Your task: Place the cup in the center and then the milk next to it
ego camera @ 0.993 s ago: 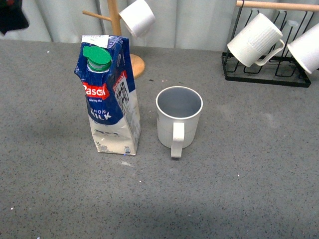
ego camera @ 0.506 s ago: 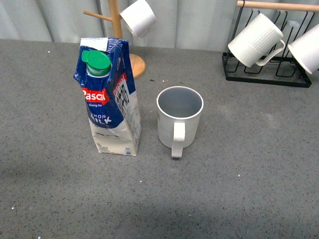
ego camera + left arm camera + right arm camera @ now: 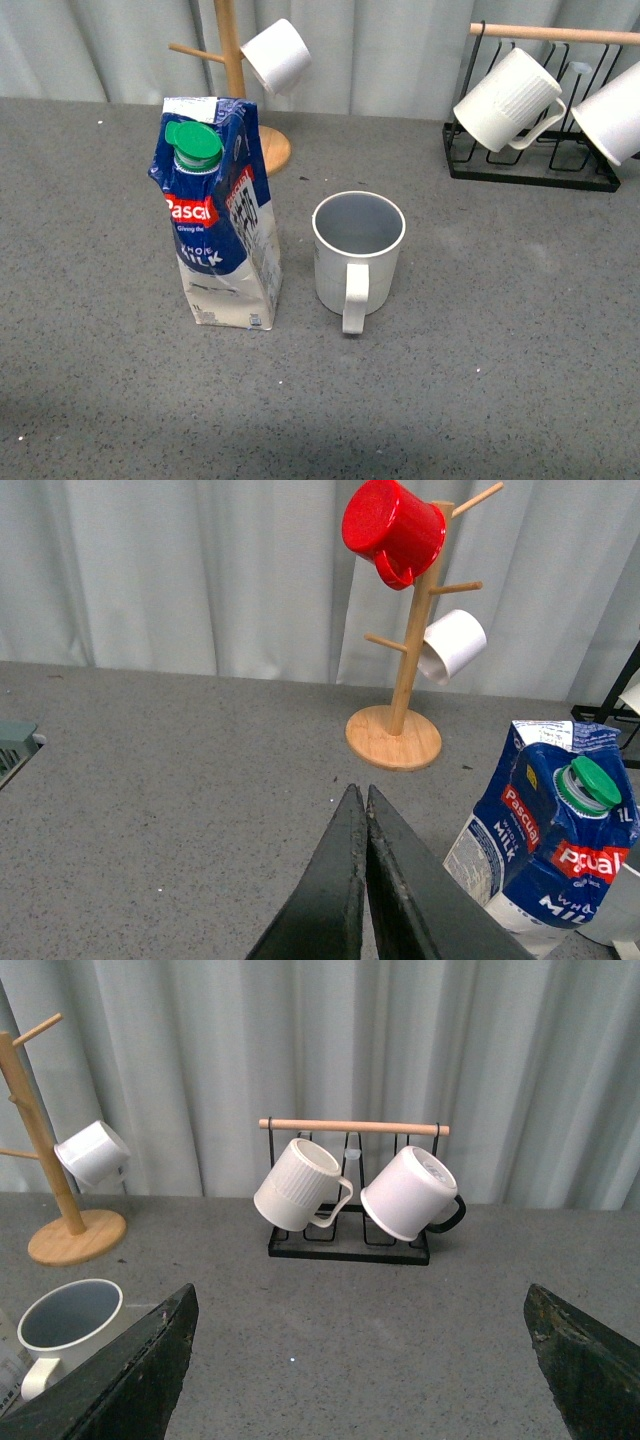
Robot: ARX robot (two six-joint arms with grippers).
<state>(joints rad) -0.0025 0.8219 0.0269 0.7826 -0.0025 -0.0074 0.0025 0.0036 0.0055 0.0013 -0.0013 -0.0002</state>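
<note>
The smooth mug (image 3: 358,254) stands mid-table, the Pascual milk carton (image 3: 217,215) upright just beside it. My left gripper (image 3: 362,810) is pinched closed and empty, my right gripper (image 3: 360,1360) spread wide. I'd lift both clear without brushing either.

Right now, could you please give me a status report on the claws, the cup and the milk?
Left claw shut, empty. Right claw open, empty. Cup upright mid-table, milk standing beside it, small gap between. Nothing in the way.

Even, soft light; faint shadows, sharp focus throughout.
</note>
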